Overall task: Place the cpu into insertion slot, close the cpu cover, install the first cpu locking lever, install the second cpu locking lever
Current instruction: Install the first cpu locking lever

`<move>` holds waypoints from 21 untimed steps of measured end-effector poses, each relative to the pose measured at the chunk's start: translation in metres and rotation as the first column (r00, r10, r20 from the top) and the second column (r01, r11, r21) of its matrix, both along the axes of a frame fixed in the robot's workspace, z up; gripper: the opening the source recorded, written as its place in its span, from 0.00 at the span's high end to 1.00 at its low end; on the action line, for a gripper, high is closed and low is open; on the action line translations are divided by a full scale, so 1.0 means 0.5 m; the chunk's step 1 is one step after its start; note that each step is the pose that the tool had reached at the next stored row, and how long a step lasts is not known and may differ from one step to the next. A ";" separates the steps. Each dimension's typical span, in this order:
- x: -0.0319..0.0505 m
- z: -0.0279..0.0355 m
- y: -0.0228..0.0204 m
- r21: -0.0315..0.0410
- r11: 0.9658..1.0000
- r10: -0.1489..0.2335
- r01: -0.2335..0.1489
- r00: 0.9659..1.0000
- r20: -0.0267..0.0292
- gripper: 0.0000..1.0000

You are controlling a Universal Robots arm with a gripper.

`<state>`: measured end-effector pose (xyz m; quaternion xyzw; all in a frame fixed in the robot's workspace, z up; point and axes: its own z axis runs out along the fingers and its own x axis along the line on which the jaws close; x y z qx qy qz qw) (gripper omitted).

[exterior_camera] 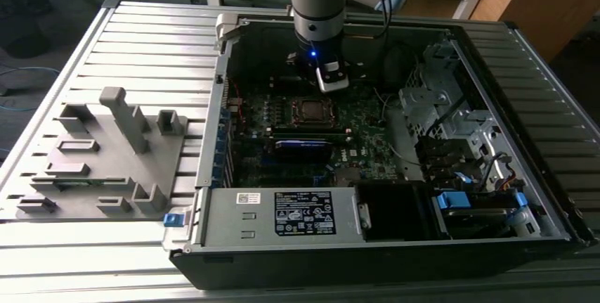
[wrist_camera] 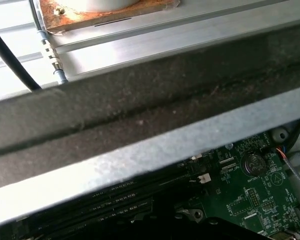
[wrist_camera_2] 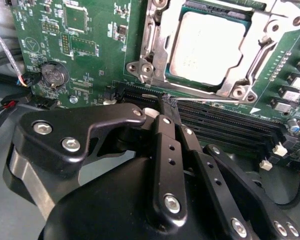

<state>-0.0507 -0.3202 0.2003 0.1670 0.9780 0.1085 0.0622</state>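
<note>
Closest up in the second wrist view, the gripper (wrist_camera_2: 165, 102) is hanging low over the board (wrist_camera_2: 90, 50) with its jaws looking pressed together at the tips. I can't tell whether they're pinching anything or just poking. The tips are sitting right at the edge of the memory slots (wrist_camera_2: 225, 122), touching or nearly touching a thin silvery lever (wrist_camera_2: 215, 101) that's running along between those and the slot (wrist_camera_2: 190, 6). Just past the lever, the cover (wrist_camera_2: 155, 50) is lying flat over the slot, and the cpu (wrist_camera_2: 205, 47) is sitting inside with its grey face showing through the cover's window. Going by that, I'd say the first two steps are looking done and we're in the lever part. Whether it's the first or second lever, or whether either one is hooked, I honestly can't make out. In the exterior view the slot is sitting around the middle of the board, toward the far wall of the case (exterior_camera: 375, 264), with the gripper hovering just beyond it on that far side. My take: the lever is going to want a firm push down and then sideways under its catch. The tips will need to keep from sliding off that thin wire onto the memory slots or the cover's edge.
</note>
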 end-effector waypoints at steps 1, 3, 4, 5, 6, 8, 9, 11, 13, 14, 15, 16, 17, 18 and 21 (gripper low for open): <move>-0.001 0.000 0.0006 0.000 1.000 0.000 0.000 1.000 0.000 0.90; -0.003 0.000 0.0012 0.000 1.000 0.000 0.000 1.000 0.000 0.90; -0.004 -0.001 0.0013 0.000 1.000 0.000 0.000 1.000 0.001 0.90; -0.005 -0.001 0.0015 0.001 1.000 0.000 0.000 1.000 0.002 0.90; -0.005 -0.001 0.0015 0.002 1.000 0.000 0.000 1.000 0.003 0.90; -0.006 -0.002 0.0014 0.004 1.000 0.000 0.000 1.000 0.007 0.90; -0.006 -0.002 0.0015 0.005 1.000 0.000 0.000 1.000 0.008 0.90; -0.006 -0.002 0.0011 0.009 1.000 0.000 0.000 1.000 0.011 0.90; -0.006 -0.002 0.0003 0.013 1.000 0.000 0.000 1.000 0.014 0.90; -0.007 -0.002 -0.0002 0.013 1.000 0.000 0.000 1.000 0.015 0.90; -0.007 -0.002 -0.0011 0.013 1.000 0.000 0.000 1.000 0.016 0.90; -0.007 -0.002 -0.0022 0.013 1.000 0.000 0.000 1.000 0.017 0.90; -0.007 -0.002 -0.0032 0.014 1.000 0.000 -0.001 1.000 0.017 0.90; -0.007 -0.002 -0.0042 0.013 1.000 0.000 -0.001 1.000 0.017 0.90; -0.007 -0.003 -0.0060 0.014 1.000 0.001 -0.001 1.000 0.019 0.90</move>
